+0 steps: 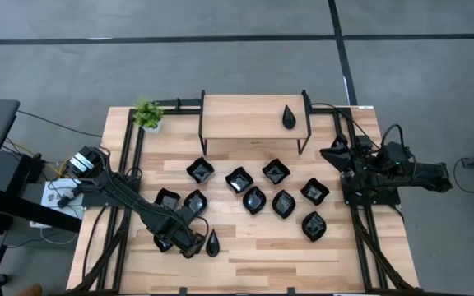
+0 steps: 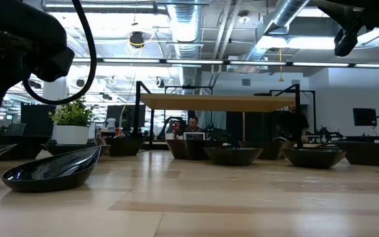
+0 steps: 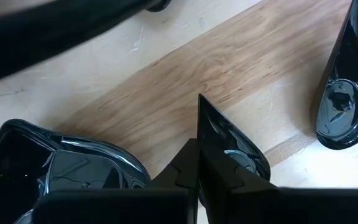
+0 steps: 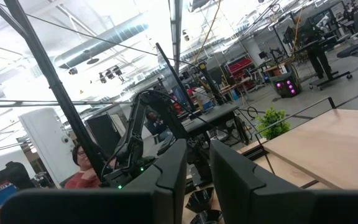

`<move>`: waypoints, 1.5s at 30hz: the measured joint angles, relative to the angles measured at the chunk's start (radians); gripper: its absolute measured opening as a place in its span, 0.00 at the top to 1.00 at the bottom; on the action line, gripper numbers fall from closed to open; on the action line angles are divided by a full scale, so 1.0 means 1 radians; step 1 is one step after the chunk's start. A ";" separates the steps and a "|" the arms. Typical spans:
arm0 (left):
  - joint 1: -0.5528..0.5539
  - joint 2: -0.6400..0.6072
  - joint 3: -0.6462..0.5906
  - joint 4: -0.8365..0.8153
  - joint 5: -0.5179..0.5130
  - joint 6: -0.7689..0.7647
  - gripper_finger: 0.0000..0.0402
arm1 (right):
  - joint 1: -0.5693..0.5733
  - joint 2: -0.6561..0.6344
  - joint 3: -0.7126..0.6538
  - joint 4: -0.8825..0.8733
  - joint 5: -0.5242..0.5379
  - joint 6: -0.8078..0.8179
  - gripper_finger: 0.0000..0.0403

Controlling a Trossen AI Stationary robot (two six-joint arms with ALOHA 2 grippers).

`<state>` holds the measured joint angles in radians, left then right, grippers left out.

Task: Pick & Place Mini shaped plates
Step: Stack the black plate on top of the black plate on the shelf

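Several glossy black mini shaped plates (image 1: 254, 200) lie flat on the wooden table (image 1: 303, 255), and a teardrop one (image 1: 290, 117) rests on the raised shelf (image 1: 253, 115). My left gripper (image 1: 189, 242) points down at the near left, shut on a pointed plate (image 3: 232, 149). A wavy-edged plate (image 3: 36, 168) lies on one side of it and a teardrop plate (image 3: 347, 93) on the other. My right gripper (image 4: 197, 152) waits open at the table's right edge, holding nothing. My left gripper pinches the pointed plate's straight rim (image 3: 199, 134), a little back from its tip, between its two fingers. The fingers come from above, pointing down. The plate's bowl shows beside one finger (image 3: 241, 186); I cannot tell whether it is off the table.
A small green potted plant (image 1: 148, 113) stands at the far left corner. The shelf's black legs (image 1: 202, 136) stand on the far half of the table. Bare wood runs along the near edge, right of the teardrop plate (image 1: 212, 242). People sit in the room beyond.
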<state>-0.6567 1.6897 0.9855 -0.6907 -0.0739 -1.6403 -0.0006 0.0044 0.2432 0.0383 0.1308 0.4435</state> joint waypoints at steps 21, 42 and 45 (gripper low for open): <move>0.002 0.000 0.000 -0.025 -0.049 -0.041 0.99 | 0.000 0.000 0.000 0.000 0.000 0.002 0.83; 0.013 -0.015 0.001 -0.023 -0.057 -0.041 0.98 | 0.000 0.000 0.000 0.008 0.000 0.002 0.83; 0.018 -0.015 0.001 -0.023 -0.058 -0.040 0.97 | 0.000 0.000 0.000 0.008 0.000 0.002 0.83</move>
<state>-0.6388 1.6749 0.9863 -0.7139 -0.1316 -1.6804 -0.0004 0.0044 0.2432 0.0460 0.1307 0.4454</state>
